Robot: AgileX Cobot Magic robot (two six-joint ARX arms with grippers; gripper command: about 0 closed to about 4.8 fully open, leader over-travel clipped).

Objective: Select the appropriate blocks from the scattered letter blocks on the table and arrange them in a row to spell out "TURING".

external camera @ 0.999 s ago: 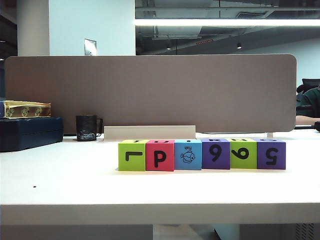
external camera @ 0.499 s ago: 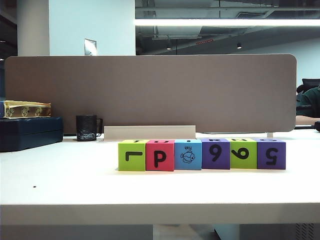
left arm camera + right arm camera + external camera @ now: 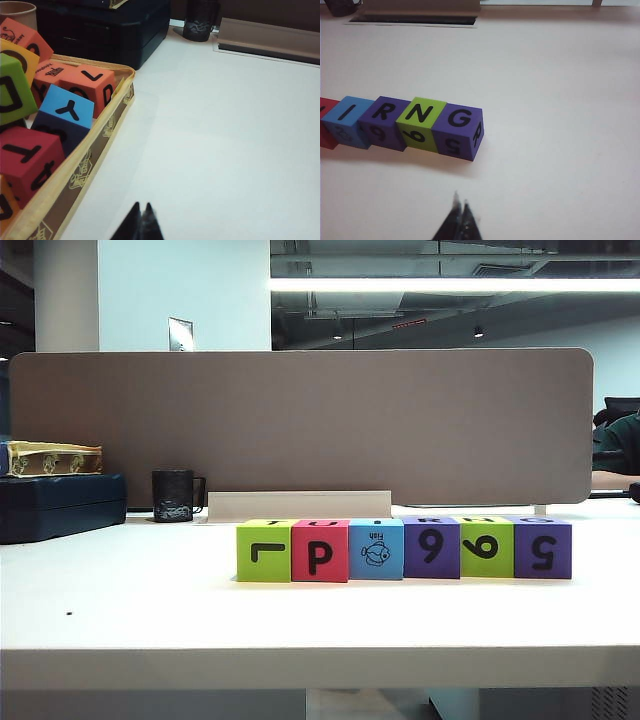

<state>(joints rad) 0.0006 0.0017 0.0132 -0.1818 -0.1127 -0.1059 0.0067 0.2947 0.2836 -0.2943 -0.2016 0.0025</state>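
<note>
On my screen the off-white surface [image 3: 130, 610] runs back to a brown-grey divider panel [image 3: 300, 425], with a black mug [image 3: 173, 496] at its foot on the left. The letter blocks [image 3: 404, 549] sit touching in one row right of centre, tops reading I, R, N, G at the right end. My left end effector [image 3: 141, 220] is clenched beside a tray of spare blocks [image 3: 75, 175]; my right end effector [image 3: 460, 220] is clenched, empty, near the purple G block [image 3: 457, 131]

Lime green, red, blue, purple letter blocks [image 3: 404, 549] on off-white table [image 3: 300, 625]
</note>
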